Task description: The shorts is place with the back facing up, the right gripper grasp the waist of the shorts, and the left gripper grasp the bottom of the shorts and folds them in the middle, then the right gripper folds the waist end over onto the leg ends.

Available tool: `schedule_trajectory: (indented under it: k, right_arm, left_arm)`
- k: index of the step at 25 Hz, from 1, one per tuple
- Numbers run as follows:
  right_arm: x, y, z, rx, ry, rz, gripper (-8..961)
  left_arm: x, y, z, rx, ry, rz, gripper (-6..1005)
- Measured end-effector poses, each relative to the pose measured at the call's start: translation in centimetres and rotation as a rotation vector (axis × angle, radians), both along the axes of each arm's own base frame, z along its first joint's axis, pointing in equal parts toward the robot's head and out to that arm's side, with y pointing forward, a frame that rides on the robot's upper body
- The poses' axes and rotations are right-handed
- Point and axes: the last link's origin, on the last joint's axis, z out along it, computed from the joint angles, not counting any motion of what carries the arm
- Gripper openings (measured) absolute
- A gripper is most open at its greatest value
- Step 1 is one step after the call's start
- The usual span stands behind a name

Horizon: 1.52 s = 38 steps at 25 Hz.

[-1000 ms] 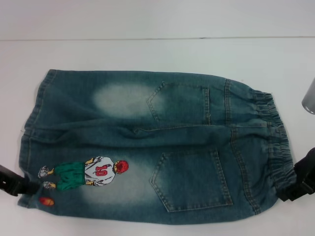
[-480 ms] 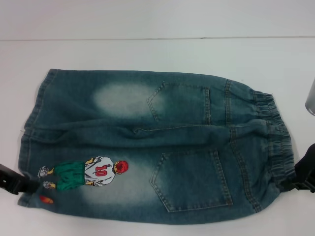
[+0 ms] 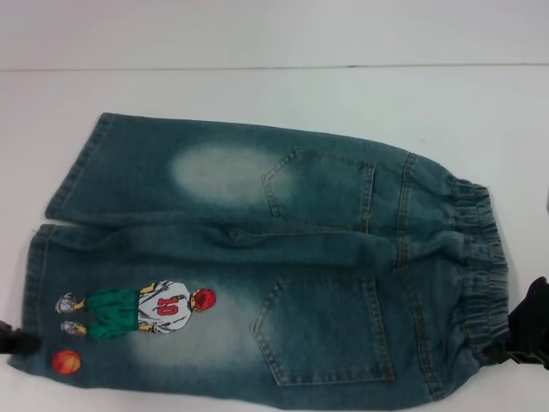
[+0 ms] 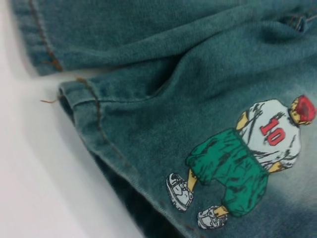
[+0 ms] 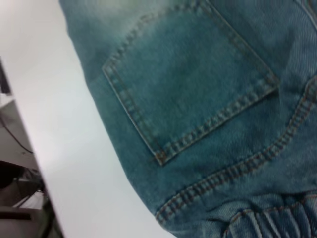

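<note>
On my head view the shorts (image 3: 257, 275), back up on the table (image 3: 274, 94), had slid toward me, their legs parting. Both grippers (image 3: 13, 341) (image 3: 532, 330) sat at the near corners; I couldn't tell their jaws.

A white table (image 3: 257, 94) spreads out ahead of my right gripper (image 3: 530, 333) and my left gripper (image 3: 12, 340), reaching a thin dark seam well beyond both. A paler strip (image 3: 257, 30) lies past that. Off the table's edge by my right gripper sits dim grey clutter (image 5: 17, 198) (too murky to name).
</note>
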Motion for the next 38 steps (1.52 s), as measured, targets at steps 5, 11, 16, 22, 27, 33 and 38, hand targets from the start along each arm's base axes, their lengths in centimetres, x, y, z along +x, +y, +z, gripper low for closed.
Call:
schedule_trajectory:
  k: [5, 11, 16, 22, 27, 33, 38]
  right_arm:
    - [-0.6, -0.3, 1.1, 0.013, 0.015, 0.014, 50]
    - [0.3, -0.4, 2.8, 0.077, 0.042, 0.010, 51]
    - [1.2, 0.5, 4.7, 0.202, 0.090, 0.031, 51]
    - [1.5, 2.0, 5.6, 0.340, 0.115, 0.070, 50]
    - [1.3, 3.1, 5.9, 0.430, 0.134, 0.073, 56]
    - [0.5, 4.2, 6.2, 0.496, 0.176, 0.053, 65]
    - [-0.1, 4.8, 6.5, 0.523, 0.187, 0.032, 73]
  left_arm:
    - [0.8, -0.4, 2.3, 0.047, 0.000, -0.012, 154]
    - [0.7, 0.5, 3.8, 0.130, -0.028, -0.022, 158]
    - [1.8, 2.7, 3.3, 0.200, -0.064, -0.097, 161]
    - [3.7, 6.0, 2.1, 0.271, -0.074, -0.189, 165]
    - [5.0, 8.0, 1.8, 0.344, -0.084, -0.243, 168]
    - [5.8, 9.5, 1.2, 0.409, -0.075, -0.283, 171]
    - [6.2, 10.2, 0.7, 0.435, -0.068, -0.300, 174]
